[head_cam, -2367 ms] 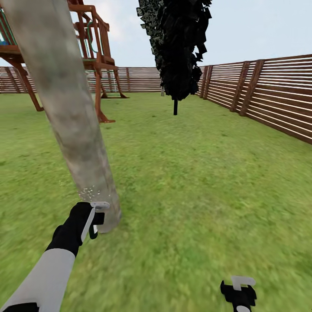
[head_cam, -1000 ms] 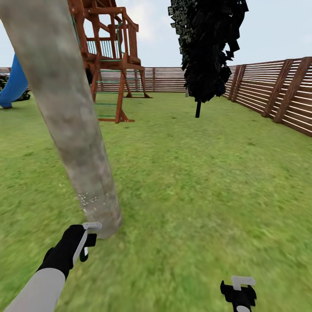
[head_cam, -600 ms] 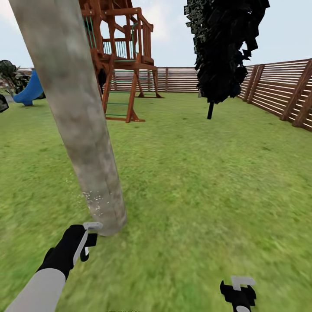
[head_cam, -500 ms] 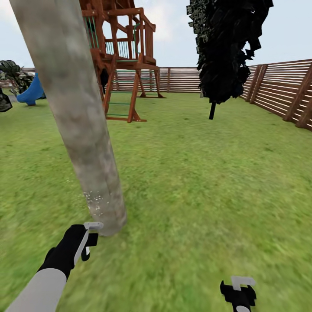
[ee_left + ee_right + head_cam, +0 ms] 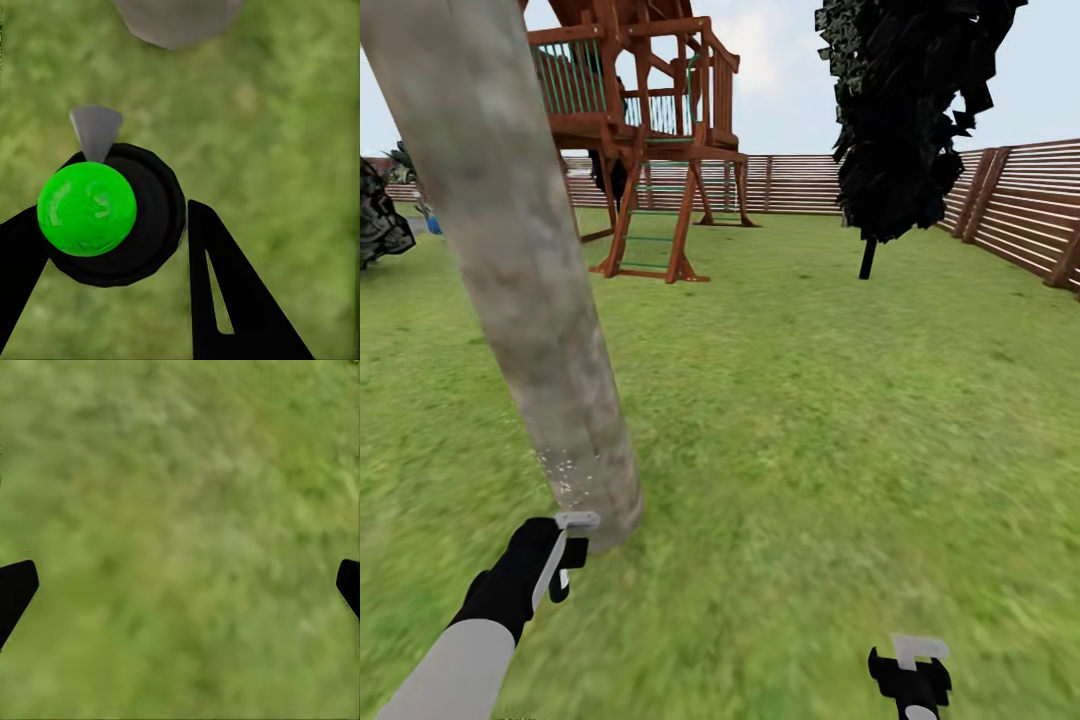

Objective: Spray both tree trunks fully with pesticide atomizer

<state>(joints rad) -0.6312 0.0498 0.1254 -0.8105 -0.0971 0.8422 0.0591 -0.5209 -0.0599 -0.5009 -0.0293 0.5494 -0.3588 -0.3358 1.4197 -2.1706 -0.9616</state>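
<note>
My left gripper (image 5: 558, 556) is shut on the pesticide atomizer (image 5: 574, 522), a dark sprayer with a pale grey nozzle. It hangs low over the lawn, right beside the foot of the tree trunk (image 5: 520, 270), with the nozzle towards the bark. White specks dot the trunk just above the nozzle. In the left wrist view the atomizer (image 5: 120, 214) is a black round body with a bright green top, held between the black fingers (image 5: 221, 292), and the trunk's base (image 5: 176, 19) lies just beyond. My right gripper (image 5: 913, 668) hangs open over bare grass (image 5: 180, 532).
A reddish wooden play tower (image 5: 650, 130) stands behind the trunk. A narrow black cone-shaped tree (image 5: 910, 110) rises at the back right near the slat fence (image 5: 1020, 200). A dark bush (image 5: 375, 220) sits at the left edge. Open lawn spreads to the right.
The whole picture has slid rightward, so the camera has turned left. My left gripper with the atomizer dropped slightly early on and now stays at the trunk's foot. The right arm is unchanged.
</note>
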